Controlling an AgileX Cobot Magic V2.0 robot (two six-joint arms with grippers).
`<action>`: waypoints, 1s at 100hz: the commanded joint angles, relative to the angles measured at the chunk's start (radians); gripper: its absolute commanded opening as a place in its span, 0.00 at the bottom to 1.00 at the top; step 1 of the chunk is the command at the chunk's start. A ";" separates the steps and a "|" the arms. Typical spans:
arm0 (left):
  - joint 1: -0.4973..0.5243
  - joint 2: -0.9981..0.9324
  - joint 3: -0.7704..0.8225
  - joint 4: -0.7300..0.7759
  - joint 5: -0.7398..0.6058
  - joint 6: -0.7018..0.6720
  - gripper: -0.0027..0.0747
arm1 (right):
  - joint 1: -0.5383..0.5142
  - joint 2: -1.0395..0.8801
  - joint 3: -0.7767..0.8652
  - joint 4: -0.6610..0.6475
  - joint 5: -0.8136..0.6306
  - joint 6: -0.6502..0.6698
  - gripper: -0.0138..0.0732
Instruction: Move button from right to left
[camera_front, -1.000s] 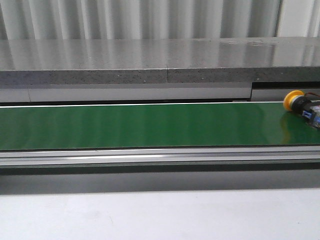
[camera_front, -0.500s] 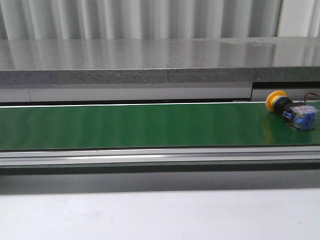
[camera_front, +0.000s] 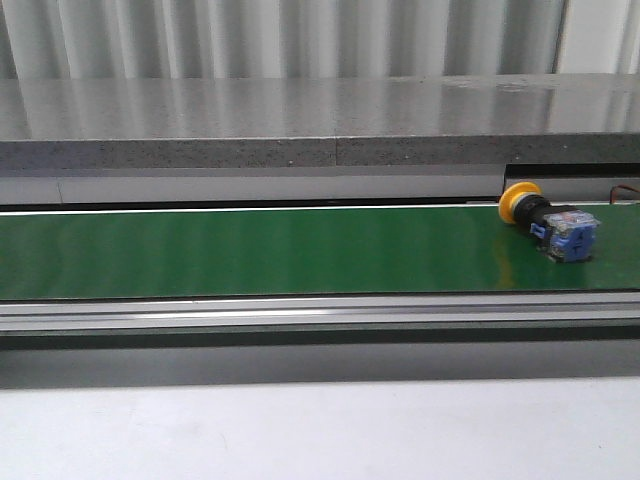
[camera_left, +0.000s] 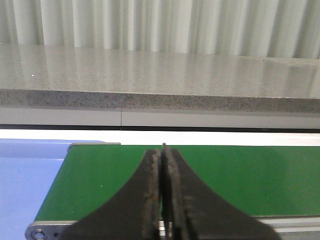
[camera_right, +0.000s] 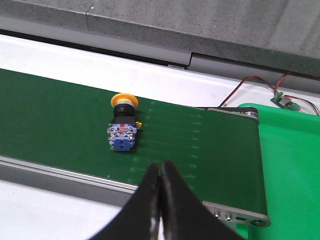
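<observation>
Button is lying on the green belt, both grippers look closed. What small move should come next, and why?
Probably open the left gripper and let the belt bring the button to it. The button lies on its side on the green belt, near the right end, untouched; the right fingers are pressed together well back from it. The left gripper, also shut, sees only bare belt.

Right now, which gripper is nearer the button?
Right. The right gripper, shut, hangs well back from the button on the green belt. The left gripper, also shut, sits at the belt's far left end, with no button in its view.
</observation>
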 joint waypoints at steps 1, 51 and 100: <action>0.002 -0.032 0.024 -0.007 -0.084 -0.011 0.01 | 0.001 0.002 -0.026 0.017 -0.063 -0.002 0.08; 0.002 -0.032 0.000 0.000 -0.084 -0.011 0.01 | 0.001 0.002 -0.026 0.017 -0.063 -0.002 0.08; 0.002 0.244 -0.384 0.000 0.185 -0.011 0.01 | 0.001 0.002 -0.026 0.017 -0.062 -0.002 0.08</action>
